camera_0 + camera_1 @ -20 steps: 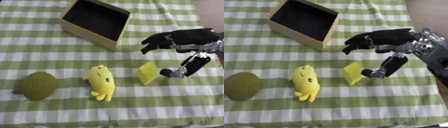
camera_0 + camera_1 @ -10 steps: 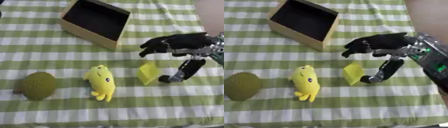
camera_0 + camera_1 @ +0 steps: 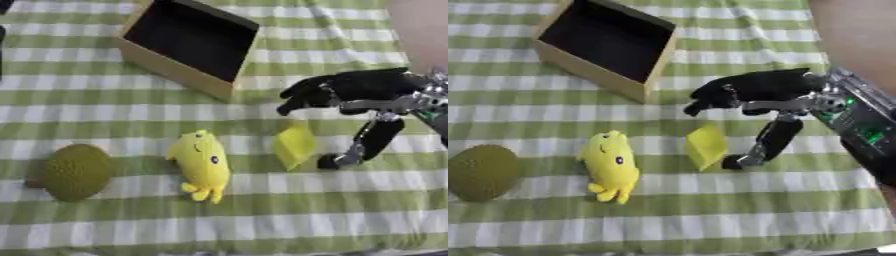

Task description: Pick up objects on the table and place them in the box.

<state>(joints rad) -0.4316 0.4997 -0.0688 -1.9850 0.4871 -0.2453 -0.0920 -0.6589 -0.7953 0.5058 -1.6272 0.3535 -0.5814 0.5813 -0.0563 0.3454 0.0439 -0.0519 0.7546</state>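
Note:
A small yellow block point(image 3: 296, 145) lies on the green checked cloth at centre right. My right hand point(image 3: 354, 90) hovers over it, open. Its fingers point(image 3: 302, 94) spread above the block, and its thumb point(image 3: 367, 142) points down just right of it; I cannot tell whether the thumb touches it. A yellow plush toy point(image 3: 201, 162) lies left of the block. A round olive-green fuzzy object point(image 3: 74, 171) sits at the far left. The tan box point(image 3: 188, 45) with a dark inside stands open at the upper left. My left hand is just in sight at the left edge.
The checked tablecloth point(image 3: 262, 220) covers most of the table. A bare strip of tabletop point(image 3: 859, 35) shows at the upper right.
My right hand has come down and slightly left over the yellow block, with the thumb now low beside it. The block, toy and green object stay in place.

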